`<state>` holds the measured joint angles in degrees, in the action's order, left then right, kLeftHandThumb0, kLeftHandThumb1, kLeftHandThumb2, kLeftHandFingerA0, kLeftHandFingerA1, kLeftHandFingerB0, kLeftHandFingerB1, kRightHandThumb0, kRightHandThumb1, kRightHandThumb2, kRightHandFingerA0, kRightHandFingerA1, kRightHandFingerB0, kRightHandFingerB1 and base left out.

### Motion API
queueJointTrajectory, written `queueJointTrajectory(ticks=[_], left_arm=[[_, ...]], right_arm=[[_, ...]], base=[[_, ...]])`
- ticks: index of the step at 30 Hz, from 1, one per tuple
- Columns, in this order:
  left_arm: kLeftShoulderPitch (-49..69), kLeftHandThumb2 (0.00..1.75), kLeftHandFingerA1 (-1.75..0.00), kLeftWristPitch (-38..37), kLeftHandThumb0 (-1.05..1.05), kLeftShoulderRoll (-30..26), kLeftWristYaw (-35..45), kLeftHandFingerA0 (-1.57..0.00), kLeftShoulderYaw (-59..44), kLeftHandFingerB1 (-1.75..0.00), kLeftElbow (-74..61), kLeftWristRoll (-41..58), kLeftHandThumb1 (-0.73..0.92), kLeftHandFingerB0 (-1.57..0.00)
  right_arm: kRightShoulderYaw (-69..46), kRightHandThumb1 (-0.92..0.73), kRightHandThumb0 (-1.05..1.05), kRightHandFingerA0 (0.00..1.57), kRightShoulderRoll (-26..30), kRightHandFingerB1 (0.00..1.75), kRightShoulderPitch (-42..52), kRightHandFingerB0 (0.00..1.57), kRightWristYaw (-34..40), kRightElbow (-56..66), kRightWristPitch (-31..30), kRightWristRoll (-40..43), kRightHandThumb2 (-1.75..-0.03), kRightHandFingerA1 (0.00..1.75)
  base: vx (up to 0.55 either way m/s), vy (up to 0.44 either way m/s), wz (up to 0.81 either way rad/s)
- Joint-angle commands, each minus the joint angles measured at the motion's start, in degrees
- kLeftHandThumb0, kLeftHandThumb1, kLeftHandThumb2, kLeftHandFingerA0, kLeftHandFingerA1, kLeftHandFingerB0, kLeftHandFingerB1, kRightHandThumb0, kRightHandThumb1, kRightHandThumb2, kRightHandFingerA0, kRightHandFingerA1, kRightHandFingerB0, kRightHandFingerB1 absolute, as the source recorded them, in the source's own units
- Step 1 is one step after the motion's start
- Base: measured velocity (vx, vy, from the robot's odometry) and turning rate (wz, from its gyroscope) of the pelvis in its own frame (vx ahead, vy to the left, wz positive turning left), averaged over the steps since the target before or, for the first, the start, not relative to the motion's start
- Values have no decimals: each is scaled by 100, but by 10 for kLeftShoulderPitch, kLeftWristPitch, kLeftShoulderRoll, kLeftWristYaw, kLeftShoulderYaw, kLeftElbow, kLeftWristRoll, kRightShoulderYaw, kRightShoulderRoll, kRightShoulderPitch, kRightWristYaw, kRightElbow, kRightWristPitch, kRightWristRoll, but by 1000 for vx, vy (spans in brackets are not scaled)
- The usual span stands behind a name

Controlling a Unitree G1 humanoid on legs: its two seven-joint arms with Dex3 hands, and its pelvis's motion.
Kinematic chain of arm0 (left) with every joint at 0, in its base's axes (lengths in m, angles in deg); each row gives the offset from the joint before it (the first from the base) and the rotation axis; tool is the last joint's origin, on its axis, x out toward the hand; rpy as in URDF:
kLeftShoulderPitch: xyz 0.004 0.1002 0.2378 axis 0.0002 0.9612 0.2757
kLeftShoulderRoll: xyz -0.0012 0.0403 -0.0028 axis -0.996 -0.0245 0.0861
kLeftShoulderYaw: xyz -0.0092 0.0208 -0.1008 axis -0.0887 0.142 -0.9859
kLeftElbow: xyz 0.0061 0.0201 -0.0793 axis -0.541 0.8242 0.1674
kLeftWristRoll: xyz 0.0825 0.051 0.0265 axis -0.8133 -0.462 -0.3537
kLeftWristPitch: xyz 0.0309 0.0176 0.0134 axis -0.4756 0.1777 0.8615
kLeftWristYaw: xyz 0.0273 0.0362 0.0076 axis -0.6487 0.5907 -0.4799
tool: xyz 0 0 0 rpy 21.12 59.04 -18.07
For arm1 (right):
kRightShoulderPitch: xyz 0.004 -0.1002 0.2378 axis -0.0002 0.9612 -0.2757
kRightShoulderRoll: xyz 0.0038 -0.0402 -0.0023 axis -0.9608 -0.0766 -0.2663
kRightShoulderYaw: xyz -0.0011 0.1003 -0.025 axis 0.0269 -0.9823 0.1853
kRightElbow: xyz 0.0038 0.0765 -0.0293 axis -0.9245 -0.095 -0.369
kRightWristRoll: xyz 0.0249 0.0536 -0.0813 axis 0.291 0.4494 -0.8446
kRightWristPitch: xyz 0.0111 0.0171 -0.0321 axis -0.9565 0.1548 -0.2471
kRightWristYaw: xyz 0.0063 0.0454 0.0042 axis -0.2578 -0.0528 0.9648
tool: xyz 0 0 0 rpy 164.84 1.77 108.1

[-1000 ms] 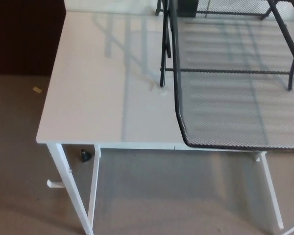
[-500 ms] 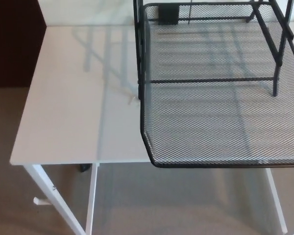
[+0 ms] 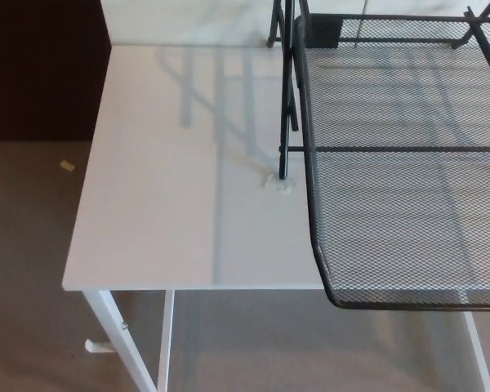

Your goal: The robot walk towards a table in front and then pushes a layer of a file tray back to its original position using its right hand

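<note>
A black wire-mesh file tray layer sits pulled out toward me, its front rim hanging past the near edge of the white table. The tray's black frame stands on the table behind it, one leg resting on a small white pad. Neither of my hands shows in the head view.
Beige carpet lies to the left and below the table. A dark wall or cabinet stands at the back left. A small yellowish scrap lies on the floor. White table legs show under the near edge.
The whole picture has shifted back and forth, so the camera moved. The tray now reaches lower in the frame and lies further right than half a second ago.
</note>
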<state>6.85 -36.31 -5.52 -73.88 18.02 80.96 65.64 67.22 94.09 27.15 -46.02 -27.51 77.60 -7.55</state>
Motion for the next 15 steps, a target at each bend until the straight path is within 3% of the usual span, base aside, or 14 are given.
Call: queueJointTrajectory(ticks=[1,15], left_arm=[[-1,87,-60,-5,-1,-5,-6,-42,1,-49,7,-7,44,-19],[3,87,-60,-9,-2,-6,-2,-42,4,-50,1,-10,44,-19]], right_arm=[[5,-62,-27,51,6,33,10,32,17,12,-3,-7,-58,38],[23,-58,-28,56,-1,33,22,34,26,46,26,-20,-57,39]], base=[[0,0,0],[-20,-16,1]])
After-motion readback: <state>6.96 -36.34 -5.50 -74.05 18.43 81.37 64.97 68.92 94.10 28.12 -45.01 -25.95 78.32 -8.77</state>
